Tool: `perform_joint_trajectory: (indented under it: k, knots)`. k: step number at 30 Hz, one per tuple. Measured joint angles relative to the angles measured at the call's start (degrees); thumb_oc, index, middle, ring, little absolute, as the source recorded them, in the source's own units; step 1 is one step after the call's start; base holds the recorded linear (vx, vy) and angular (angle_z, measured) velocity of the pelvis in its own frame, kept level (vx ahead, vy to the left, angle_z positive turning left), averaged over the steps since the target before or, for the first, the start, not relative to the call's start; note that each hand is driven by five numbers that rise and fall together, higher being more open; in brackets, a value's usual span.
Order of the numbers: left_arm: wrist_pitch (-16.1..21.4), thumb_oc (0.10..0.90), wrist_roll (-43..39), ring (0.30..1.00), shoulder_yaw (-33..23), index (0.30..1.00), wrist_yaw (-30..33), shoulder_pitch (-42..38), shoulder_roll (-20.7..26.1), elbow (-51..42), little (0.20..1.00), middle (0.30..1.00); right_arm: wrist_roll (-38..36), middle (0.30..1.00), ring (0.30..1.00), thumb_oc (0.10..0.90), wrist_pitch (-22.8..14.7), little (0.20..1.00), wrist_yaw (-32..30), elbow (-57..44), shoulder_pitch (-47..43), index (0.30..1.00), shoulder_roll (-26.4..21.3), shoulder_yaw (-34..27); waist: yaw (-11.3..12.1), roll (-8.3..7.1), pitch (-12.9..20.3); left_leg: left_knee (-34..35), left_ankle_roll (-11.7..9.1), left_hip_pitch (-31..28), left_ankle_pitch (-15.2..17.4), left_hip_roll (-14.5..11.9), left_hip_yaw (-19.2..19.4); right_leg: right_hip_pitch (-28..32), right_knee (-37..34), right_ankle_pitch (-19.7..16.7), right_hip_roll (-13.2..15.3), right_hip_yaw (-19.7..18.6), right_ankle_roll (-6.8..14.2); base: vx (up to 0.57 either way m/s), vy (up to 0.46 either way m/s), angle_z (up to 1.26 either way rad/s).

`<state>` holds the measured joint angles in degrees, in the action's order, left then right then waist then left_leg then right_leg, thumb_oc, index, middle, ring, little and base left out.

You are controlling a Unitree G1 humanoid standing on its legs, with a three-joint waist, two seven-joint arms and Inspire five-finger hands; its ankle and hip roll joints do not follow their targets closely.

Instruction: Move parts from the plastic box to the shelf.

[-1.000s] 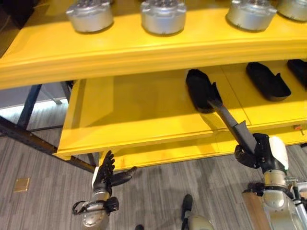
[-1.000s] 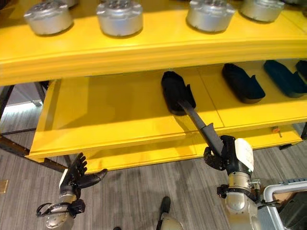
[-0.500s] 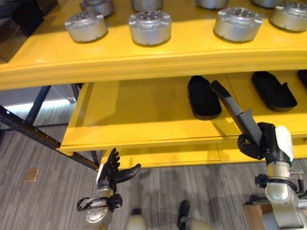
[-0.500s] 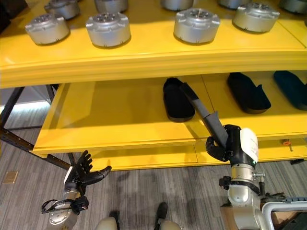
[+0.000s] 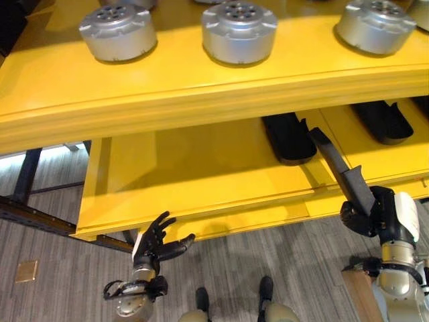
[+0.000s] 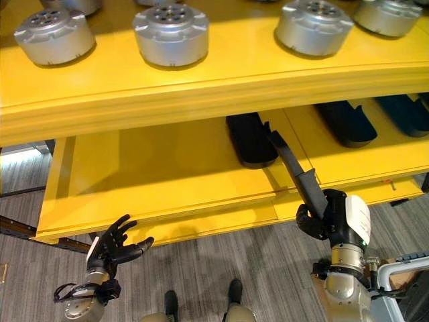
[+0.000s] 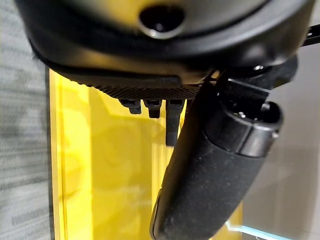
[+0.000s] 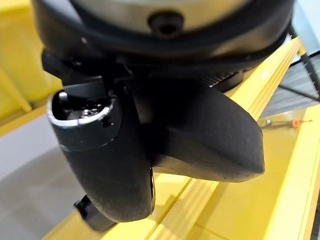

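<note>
My right hand [image 5: 377, 216] is shut on the near end of a long black part [image 5: 335, 169]. The part slants up over the front edge of the yellow lower shelf [image 5: 201, 168]. Its far end hangs just right of a black shoe-shaped part [image 5: 288, 137] lying on that shelf. In the right wrist view the hand's thumb [image 8: 107, 165] curls against the black part [image 8: 210, 135]. My left hand [image 5: 153, 243] hovers open and holds nothing, below the shelf's front edge at the lower left, its fingers [image 7: 150, 105] straight.
The upper yellow shelf [image 5: 201, 87] carries several round silver metal parts [image 5: 239, 30] and overhangs the lower one. More black parts [image 5: 382, 121] lie at the right of the lower shelf. The lower shelf's left half is bare. Grey floor lies below.
The camera has shifted. The held part's far end, which rested against the lying black part, has come up and now sits just to its right. My left hand stays open.
</note>
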<state>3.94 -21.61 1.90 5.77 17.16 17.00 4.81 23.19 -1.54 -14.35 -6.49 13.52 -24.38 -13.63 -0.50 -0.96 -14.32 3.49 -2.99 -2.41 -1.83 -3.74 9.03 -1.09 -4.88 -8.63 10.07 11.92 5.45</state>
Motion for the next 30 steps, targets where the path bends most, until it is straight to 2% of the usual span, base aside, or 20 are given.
perform_joint_trajectory:
  k: [3,16,20,23,28,30]
  knots:
    - [-0.1,0.900,0.0,1.000,0.0,1.000,0.0,0.3,0.0,-0.4,1.000,1.000,0.8,0.300,0.300,0.400,0.0,0.300,0.0,-1.1,-0.3,0.300,0.0,0.0,0.8,-0.67,-0.1,1.0,0.2,-1.3,0.2,0.0,0.3,0.7,0.0,0.1,-0.1,-0.2,0.2,0.04,0.084,-0.05]
    - [-0.1,0.900,0.6,1.000,-0.7,1.000,0.0,1.4,0.2,-1.1,1.000,1.000,8.1,0.300,0.300,0.400,0.2,0.300,0.7,-4.6,-0.4,0.300,-1.5,-0.5,0.9,-4.55,1.8,1.1,0.2,-1.7,0.1,0.0,0.2,1.1,0.0,0.5,-0.1,-0.2,0.7,0.01,0.015,0.00]
    - [-0.1,0.900,0.7,1.000,-1.2,1.000,-0.2,1.7,0.1,-1.1,1.000,1.000,8.3,0.300,0.300,0.400,0.1,0.300,2.2,-9.1,-2.5,0.300,-3.8,0.1,0.9,-4.60,2.0,1.1,0.1,-1.7,0.1,0.0,0.2,1.2,0.0,0.4,0.0,-0.1,0.6,0.00,0.016,0.00]
    - [-0.1,0.900,1.8,1.000,-1.2,1.000,-0.3,1.4,0.0,-1.2,1.000,1.000,8.2,0.300,0.300,0.400,-0.3,0.300,2.3,-9.7,-10.9,0.300,-7.8,3.9,1.7,-4.58,2.4,1.1,0.1,-1.7,-0.2,0.0,-0.3,1.5,0.0,0.4,0.0,0.3,0.6,-0.01,0.023,0.07]
    - [-0.1,0.900,1.8,1.000,-1.5,1.000,-0.2,0.8,0.0,-2.4,1.000,1.000,8.1,0.300,0.300,0.400,-1.6,0.300,3.0,-9.6,-16.5,0.300,-8.0,10.6,4.1,-4.56,2.6,1.0,0.1,-1.6,-0.4,0.0,-1.2,1.9,0.0,0.4,0.0,1.3,0.6,0.00,0.008,0.10]
    - [-0.1,0.900,1.7,1.000,-2.0,1.000,-0.1,0.8,0.1,-2.5,1.000,1.000,7.3,0.300,0.300,0.400,-2.5,0.300,3.2,-9.6,-16.7,0.300,-7.8,12.5,4.1,-4.53,2.6,1.0,0.1,-1.6,-0.5,0.1,-1.5,2.2,0.0,0.4,0.2,1.5,0.6,-0.01,0.002,0.07]
